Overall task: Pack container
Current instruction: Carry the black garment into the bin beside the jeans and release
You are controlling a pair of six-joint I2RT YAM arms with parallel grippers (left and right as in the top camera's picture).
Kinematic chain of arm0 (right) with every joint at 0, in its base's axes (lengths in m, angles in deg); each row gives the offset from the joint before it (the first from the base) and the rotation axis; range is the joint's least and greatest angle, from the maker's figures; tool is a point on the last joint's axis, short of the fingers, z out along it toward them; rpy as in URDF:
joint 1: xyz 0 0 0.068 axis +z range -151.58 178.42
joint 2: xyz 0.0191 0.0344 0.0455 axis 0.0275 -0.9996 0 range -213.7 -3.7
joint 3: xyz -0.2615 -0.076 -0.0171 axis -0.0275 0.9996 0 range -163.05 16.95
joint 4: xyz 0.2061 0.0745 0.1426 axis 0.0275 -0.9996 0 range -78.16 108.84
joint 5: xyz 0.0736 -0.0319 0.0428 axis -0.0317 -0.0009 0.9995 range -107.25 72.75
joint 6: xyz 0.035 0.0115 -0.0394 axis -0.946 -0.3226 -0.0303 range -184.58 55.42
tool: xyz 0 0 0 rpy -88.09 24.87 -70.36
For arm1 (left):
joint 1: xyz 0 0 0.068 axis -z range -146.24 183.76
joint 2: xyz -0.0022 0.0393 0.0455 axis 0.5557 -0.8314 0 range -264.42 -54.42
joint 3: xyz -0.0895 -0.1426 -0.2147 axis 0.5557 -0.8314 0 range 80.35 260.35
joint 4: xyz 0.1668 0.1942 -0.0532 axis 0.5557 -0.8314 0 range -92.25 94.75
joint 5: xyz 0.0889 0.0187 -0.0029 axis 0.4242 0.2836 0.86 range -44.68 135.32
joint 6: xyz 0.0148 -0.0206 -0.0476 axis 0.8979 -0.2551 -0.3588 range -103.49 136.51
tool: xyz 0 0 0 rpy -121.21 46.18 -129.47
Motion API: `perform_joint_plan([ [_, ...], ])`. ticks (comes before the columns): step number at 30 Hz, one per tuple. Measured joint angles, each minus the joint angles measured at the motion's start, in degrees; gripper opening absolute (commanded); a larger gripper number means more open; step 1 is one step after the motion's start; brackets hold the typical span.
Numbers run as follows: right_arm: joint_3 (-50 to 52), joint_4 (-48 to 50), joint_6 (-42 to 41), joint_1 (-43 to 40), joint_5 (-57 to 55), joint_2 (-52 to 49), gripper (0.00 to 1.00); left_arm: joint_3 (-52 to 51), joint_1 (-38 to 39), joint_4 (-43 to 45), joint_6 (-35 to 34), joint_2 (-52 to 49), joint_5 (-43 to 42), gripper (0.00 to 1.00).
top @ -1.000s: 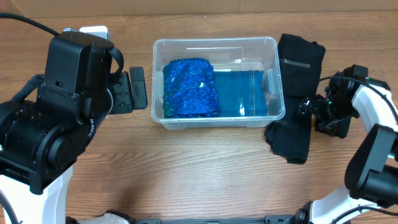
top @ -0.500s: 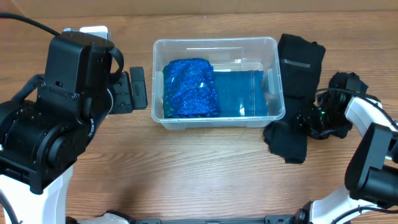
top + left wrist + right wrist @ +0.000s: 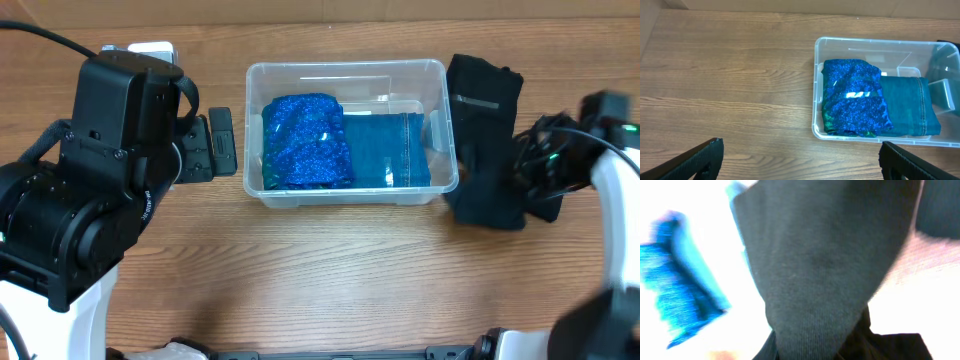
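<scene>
My right gripper (image 3: 538,172) is closed on the black garment (image 3: 484,120), just right of the container (image 3: 345,66). The container sits mid-table holding a sparkly blue cloth (image 3: 305,140) and folded denim (image 3: 385,150). My left gripper (image 3: 800,162) hangs wide open and empty.

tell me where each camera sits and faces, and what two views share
Overhead: above the table, looking straight down on the clear rectangular plastic container and black fabric garment; left arm and right arm show.
Left wrist: on the left arm, looking down at the container; left gripper open, fingertips at bottom corners.
Right wrist: on the right arm, close against the garment; own fingers hidden.
Shared: overhead and left wrist both show the container's glittery blue folded cloth.
</scene>
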Motion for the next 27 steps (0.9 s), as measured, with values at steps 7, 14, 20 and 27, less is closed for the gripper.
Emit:
perform_joint_plan([
  [7,-5.0,8.1,-0.6,9.9,9.7,10.8,0.04,0.0,0.0,0.0,0.0,0.0,0.0,1.0],
  [14,-4.9,23.5,-8.1,25.2,12.6,3.9,0.04,0.0,0.0,0.0,0.0,0.0,0.0,1.0],
  [20,-4.9,27.9,-13.3,27.7,10.3,-6.6,0.04,0.0,0.0,0.0,0.0,0.0,0.0,1.0],
  [27,-4.5,25.1,-12.4,27.4,4.9,-16.0,0.49,0.0,0.0,0.0,0.0,0.0,0.0,1.0],
])
